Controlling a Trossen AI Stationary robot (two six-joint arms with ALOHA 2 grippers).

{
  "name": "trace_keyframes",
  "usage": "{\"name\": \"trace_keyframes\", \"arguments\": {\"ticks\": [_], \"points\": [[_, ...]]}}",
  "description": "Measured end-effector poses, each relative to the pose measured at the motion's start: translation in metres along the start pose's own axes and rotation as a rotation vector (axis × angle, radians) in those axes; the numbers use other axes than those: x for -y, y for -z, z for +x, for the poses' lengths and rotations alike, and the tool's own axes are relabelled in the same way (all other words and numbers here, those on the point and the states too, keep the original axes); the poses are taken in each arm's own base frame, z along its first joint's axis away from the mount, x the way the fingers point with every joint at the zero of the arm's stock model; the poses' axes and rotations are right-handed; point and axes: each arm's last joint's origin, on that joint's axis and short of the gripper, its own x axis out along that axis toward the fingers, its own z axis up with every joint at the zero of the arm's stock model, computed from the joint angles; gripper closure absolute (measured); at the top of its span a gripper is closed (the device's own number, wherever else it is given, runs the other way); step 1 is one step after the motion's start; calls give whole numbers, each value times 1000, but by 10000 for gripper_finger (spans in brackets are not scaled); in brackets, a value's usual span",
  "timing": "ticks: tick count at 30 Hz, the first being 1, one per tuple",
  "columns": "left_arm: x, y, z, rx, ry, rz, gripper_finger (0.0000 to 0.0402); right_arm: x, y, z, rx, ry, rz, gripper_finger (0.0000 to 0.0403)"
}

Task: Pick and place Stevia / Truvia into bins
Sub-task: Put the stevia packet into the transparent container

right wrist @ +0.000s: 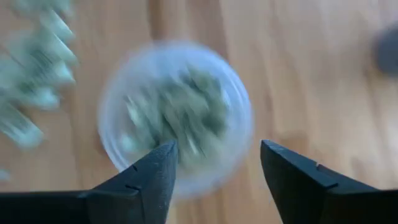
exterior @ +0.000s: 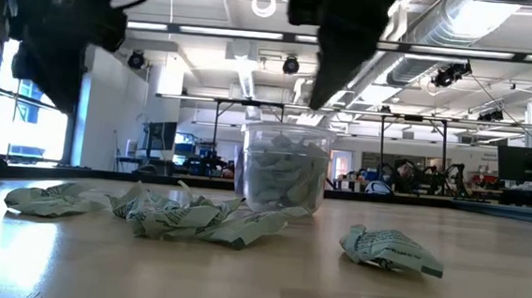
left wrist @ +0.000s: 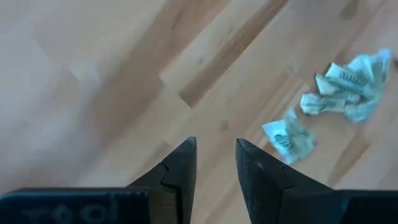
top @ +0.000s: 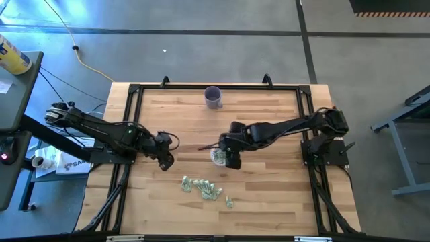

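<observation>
Wooden table [top: 269, 202] is seen with both arms over it. Right gripper [right wrist: 214, 168] is held directly above the clear cup [exterior: 282, 165], fingers spread wide, nothing gripped; the cup is packed with sachets. Left gripper [left wrist: 216, 163] is raised off the table, fingers parted narrowly, empty. Loose Stevia sachets [top: 201, 187] lie just ahead of it, near the cup. Purple cup [top: 213, 97] sits well beyond both grippers

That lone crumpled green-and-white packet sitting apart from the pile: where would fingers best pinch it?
Probably from straight above, across the raised, crumpled middle of the lone pale green-and-white paper sachet. It lies low on the wooden table with clear space around it, so fingers can straddle its narrow width.
</observation>
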Motion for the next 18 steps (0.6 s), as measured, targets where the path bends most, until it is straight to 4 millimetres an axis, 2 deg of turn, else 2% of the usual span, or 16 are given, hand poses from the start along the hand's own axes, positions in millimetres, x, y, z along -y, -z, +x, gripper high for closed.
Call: {"name": "trace_keyframes", "arguments": {"ticks": [4, 8, 13, 18], "points": [[10, 7, 19, -77, 47, -158, 254, -6, 19, -15, -70, 91, -39, 162], [31, 15, 40, -97, 86, -235, 254, -14, 44, -18, -111, 117, -54, 150], [50, 24, 61, -139, 20, -325, 254, -21, 73, -21, -128, 132, -5, 145], [67, 20, 73, -150, -20, -371, 254, -31, 88, -30, -86, 141, 21, 145]]}}
